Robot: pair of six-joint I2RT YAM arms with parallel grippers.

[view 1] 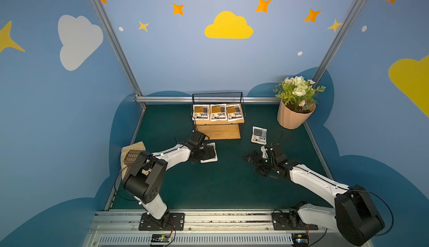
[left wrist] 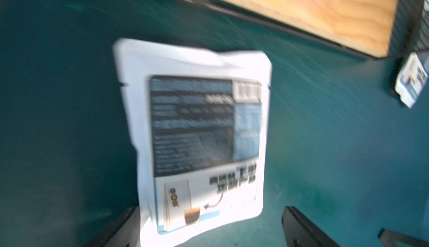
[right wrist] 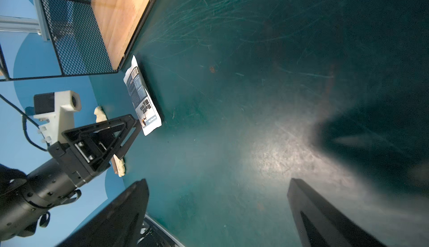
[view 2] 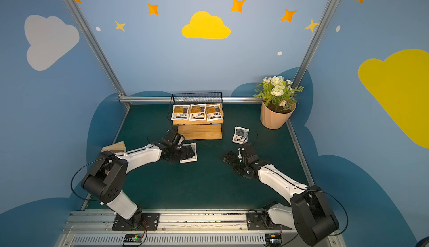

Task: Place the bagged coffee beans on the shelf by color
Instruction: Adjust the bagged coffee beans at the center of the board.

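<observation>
Left wrist view: blurred grey-blue coffee pouch flat on green mat, its near end between wide-spread fingers of left gripper; released, nothing grasped, contact unclear. In both top views: three orange-yellow pouches side by side on upper board of wire shelf; second grey-blue pouch on mat just right of shelf. Nearer than that pouch, right gripper spread wide over mat, holding nothing.
</observation>
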